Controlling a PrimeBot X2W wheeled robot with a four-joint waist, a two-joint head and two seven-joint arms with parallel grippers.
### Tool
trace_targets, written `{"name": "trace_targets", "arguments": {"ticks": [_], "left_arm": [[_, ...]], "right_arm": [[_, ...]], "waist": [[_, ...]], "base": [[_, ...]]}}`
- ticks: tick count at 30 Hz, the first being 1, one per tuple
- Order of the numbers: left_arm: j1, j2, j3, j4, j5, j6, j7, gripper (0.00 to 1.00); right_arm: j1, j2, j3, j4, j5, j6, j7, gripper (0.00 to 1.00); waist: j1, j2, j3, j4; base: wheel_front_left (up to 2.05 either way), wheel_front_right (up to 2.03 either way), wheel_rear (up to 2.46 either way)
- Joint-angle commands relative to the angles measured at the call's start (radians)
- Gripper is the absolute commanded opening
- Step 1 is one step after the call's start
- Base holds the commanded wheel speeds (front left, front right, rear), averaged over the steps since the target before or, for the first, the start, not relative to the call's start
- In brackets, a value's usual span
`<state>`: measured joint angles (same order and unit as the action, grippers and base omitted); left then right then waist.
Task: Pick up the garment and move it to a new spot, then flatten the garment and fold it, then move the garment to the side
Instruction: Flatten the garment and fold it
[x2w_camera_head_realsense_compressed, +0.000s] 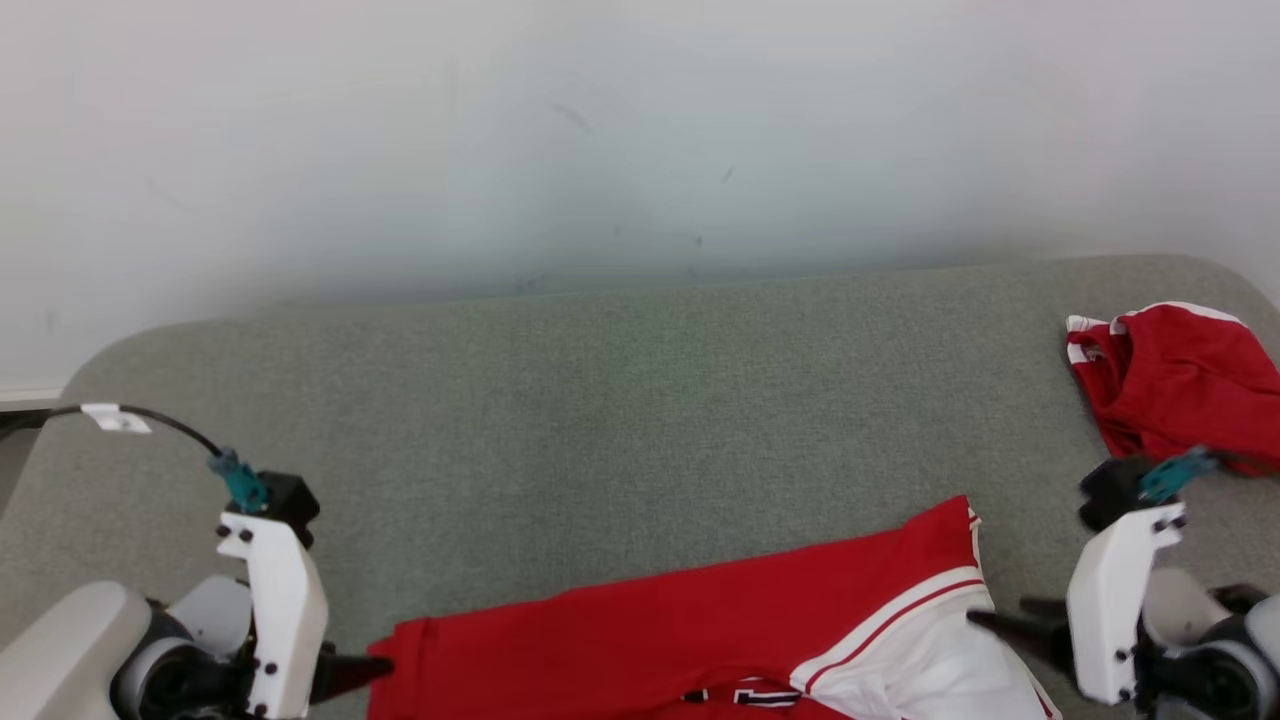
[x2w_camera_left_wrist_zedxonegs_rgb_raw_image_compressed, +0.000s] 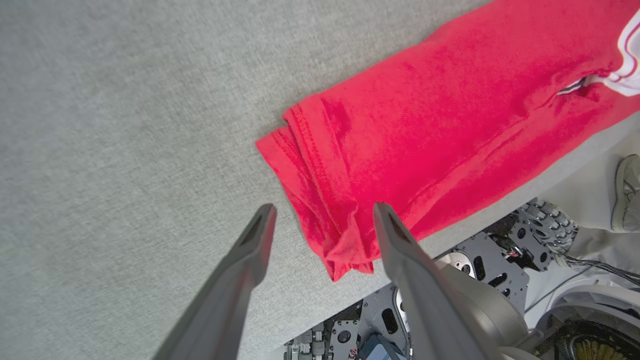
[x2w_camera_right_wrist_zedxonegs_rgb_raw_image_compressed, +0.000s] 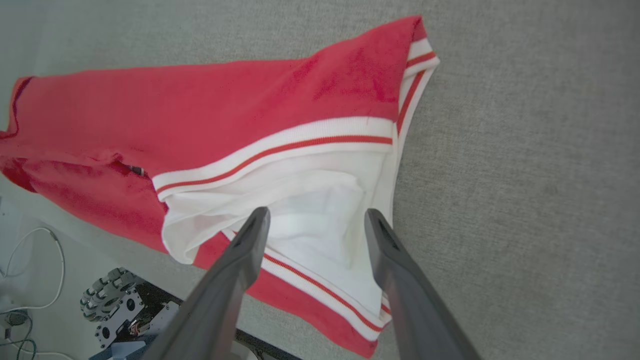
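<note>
Both spread wide and empty, the left tool (x2w_camera_left_wrist_zedxonegs_rgb_raw_image_compressed: 324, 207) brackets the hem of the red garment (x2w_camera_left_wrist_zedxonegs_rgb_raw_image_compressed: 450, 125), the right tool (x2w_camera_right_wrist_zedxonegs_rgb_raw_image_compressed: 316, 211) its white-trimmed end, along the near edge of the grey worktop (x2w_camera_head_realsense_compressed: 600, 400). The cloth looks limp and light, likely best pinched at those ends.
</note>
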<state>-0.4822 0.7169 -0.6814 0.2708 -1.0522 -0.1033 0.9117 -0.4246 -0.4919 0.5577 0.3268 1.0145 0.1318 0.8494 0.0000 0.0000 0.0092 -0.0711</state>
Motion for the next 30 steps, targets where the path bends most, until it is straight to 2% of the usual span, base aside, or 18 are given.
{"name": "trace_targets", "arguments": {"ticks": [1,7,11,17,20,28,30], "left_arm": [[-0.011,0.012,0.010,-0.015,0.021,0.006,-0.021,1.00],[-0.020,0.043,0.047,-0.096,0.086,0.016,-0.139,1.00],[-0.013,0.043,0.108,-0.147,0.141,0.059,-0.308,1.00],[0.070,0.017,0.173,-0.199,0.220,0.130,-0.571,1.00],[0.131,-0.011,0.214,-0.221,0.242,0.181,-0.714,1.00],[0.290,-0.094,0.264,-0.231,0.316,0.311,-1.005,1.00],[0.319,-0.114,0.272,-0.225,0.328,0.328,-1.064,1.00]], "right_arm": [[0.018,-0.011,-0.040,-0.025,0.018,-0.002,-0.021,1.00],[0.059,-0.019,-0.188,-0.159,0.025,-0.002,-0.121,1.00],[0.088,-0.006,-0.284,-0.270,-0.010,-0.003,-0.241,1.00],[0.147,0.085,-0.395,-0.382,-0.122,-0.002,-0.507,1.00],[0.198,0.122,-0.448,-0.402,-0.190,-0.002,-0.616,1.00],[0.336,0.246,-0.531,-0.446,-0.310,-0.002,-0.818,1.00],[0.361,0.269,-0.550,-0.449,-0.335,-0.002,-0.860,1.00]], "waist": [[0.0000,0.0000,-0.008,0.003],[0.0000,0.0000,-0.021,0.014],[0.0000,0.0000,-0.025,0.019],[0.0000,0.0000,-0.029,0.019],[0.0000,0.0000,-0.028,0.022],[0.0000,0.0000,-0.015,0.032],[0.0000,0.0000,-0.010,0.031]], "base": [[0.00,0.00,0.00],[0.00,0.00,0.00],[0.00,0.00,0.00],[0.00,0.00,0.00],[0.00,0.00,0.00],[0.00,0.00,0.00],[0.00,0.00,0.00]]}}
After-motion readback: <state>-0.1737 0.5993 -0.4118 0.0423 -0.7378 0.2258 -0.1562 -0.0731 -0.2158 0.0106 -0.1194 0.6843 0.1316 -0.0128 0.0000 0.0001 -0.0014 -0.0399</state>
